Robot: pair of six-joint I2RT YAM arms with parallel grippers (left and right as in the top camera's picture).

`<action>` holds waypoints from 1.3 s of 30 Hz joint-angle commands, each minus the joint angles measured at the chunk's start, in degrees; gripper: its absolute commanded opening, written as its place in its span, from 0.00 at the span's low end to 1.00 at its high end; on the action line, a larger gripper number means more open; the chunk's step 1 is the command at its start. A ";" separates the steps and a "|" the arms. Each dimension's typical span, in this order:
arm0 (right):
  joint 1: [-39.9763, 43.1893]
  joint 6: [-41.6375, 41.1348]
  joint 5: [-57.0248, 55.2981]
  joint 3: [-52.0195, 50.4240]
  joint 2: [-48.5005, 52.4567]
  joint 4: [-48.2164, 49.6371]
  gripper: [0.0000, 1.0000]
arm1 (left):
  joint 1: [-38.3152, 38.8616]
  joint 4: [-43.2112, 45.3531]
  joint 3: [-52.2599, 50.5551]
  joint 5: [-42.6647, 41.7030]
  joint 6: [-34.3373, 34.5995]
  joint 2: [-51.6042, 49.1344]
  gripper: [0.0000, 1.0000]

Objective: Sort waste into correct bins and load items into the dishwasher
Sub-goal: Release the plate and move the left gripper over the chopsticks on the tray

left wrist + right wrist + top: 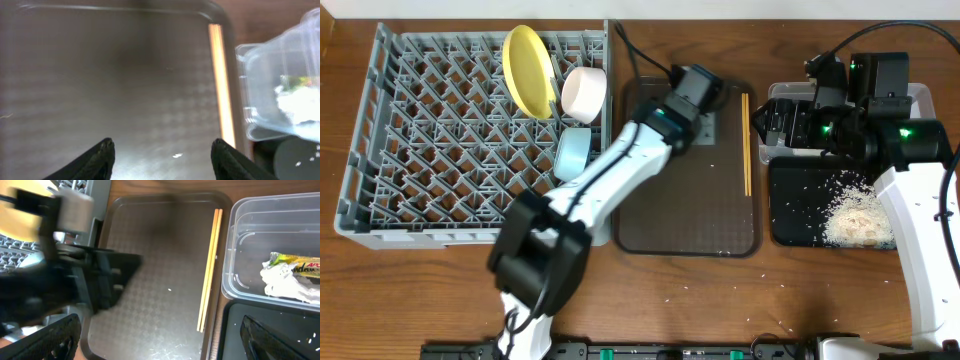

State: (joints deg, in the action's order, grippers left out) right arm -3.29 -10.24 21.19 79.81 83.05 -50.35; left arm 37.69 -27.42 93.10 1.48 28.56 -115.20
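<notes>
The chopsticks (747, 140) are seen lying together along the right edge of the brown tray (690, 210), just beside the clear container (240, 240). They are thin, pale wooden sticks, straight and laid parallel, so close that they read almost as one strip.

They may be judged very light and stiff, with a smooth surface that could slip or roll. Because they lie flat against the tray, little room is left under them for a fingertip. A hold near the middle of their length, across both sticks at once, would likely be needed so that they are kept level and together; a hold near one end could let them tip or splay.

The left hand (162, 155) is held over the tray with its fingers apart and nothing between them, the chopsticks off to its right. The right hand (160, 340) is spread wide and empty above the bins.

In the dish rack (380, 130) a yellow plate (525, 65), a white bowl (585, 90) and a light blue bowl (573, 152) are stood.
</notes>
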 commanded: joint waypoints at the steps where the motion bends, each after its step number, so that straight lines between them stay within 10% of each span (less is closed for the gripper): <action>1: -0.11 0.20 0.20 0.35 0.22 -0.07 0.99 | 2.27 4.17 0.17 -3.45 3.02 -3.30 0.65; 39: -0.26 0.20 0.20 0.35 0.22 -0.07 0.99 | 7.52 22.40 0.17 2.64 -10.80 -18.03 0.70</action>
State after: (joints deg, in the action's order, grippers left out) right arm -3.33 -10.22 20.99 79.81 83.05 -50.35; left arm 44.82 -4.91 93.03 3.40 18.57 -132.38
